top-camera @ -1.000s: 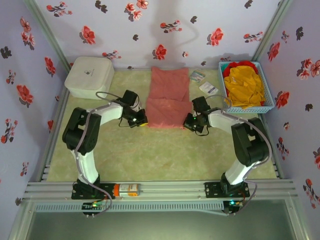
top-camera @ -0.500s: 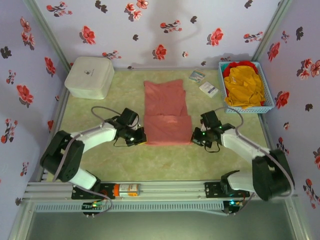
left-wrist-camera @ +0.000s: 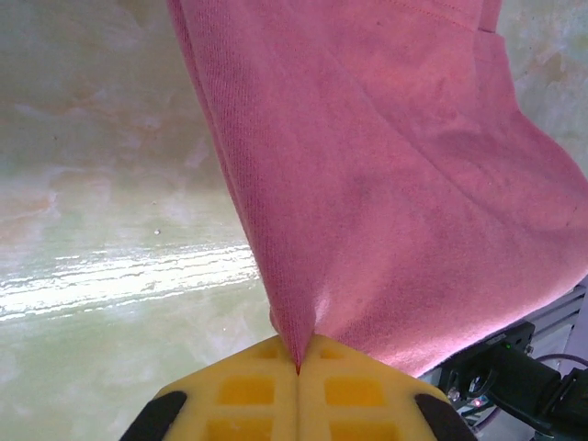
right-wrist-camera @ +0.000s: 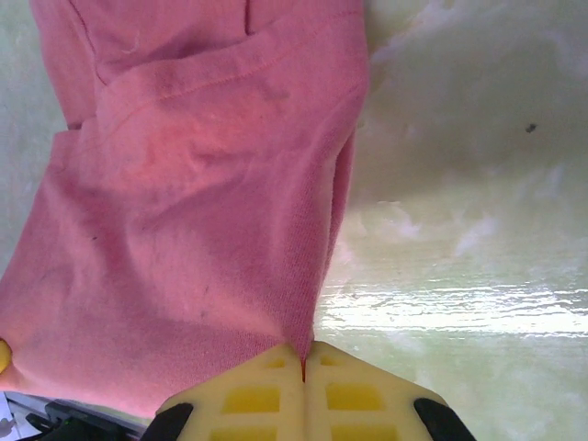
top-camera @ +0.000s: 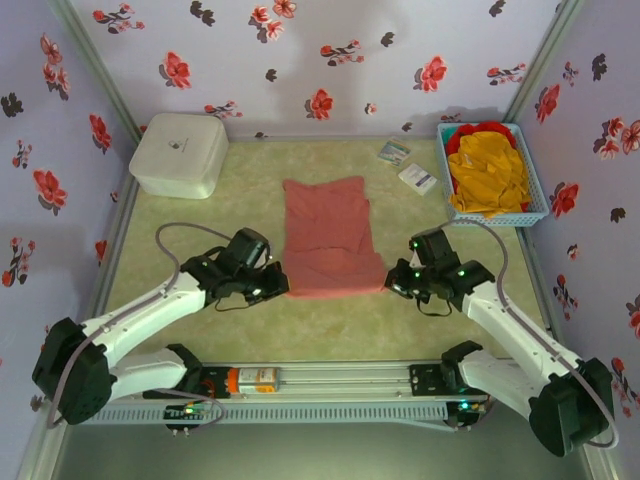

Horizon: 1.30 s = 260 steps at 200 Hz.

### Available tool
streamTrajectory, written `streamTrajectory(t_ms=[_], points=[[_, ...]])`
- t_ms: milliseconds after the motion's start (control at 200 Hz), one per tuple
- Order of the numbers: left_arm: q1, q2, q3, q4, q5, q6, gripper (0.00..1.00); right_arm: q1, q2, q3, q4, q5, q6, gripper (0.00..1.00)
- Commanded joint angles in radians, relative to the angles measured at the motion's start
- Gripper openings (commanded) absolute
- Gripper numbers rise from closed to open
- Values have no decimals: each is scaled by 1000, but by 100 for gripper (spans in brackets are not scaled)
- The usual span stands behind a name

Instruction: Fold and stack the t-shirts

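One white box (top-camera: 178,153) left — blue basket (top-camera: 495,217) right, t-shirt (top-camera: 328,235) between.

Pale lavender walls (top-camera: 300,80) printed with red and dark flowers close in the far side and both flanks, meeting at slanted aluminium corner posts (top-camera: 100,75) at the far left and far right. Below them lies a pale green, marbled table surface (top-camera: 330,330), glossy enough to throw back soft white streaks (left-wrist-camera: 119,280) of light in the wrist views. A white rounded-square box (top-camera: 180,152) sits at the far left, a blue basket (top-camera: 495,218) at the far right, and a ribbed aluminium rail (top-camera: 340,378) runs along the near edge
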Motion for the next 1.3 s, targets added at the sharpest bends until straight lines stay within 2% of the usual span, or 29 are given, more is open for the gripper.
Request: streamTrajectory(t_ms=[0,230,430,820,1295], points=[[16,15,83,-100,-27,4,0,4,31,101,-30,8,13,0],[96,76,208,-129,52,37,0,-3,164,295,-67,-3,-25,0],[162,156,341,-181,88,96,0,-51,254,403,-69,-22,-47,0],[252,298,461,-167,156,146,0,-133,408,490,-19,-121,-58,0],[331,461,602,-165,194,209,0,-196,562,602,-3,-164,-95,0]])
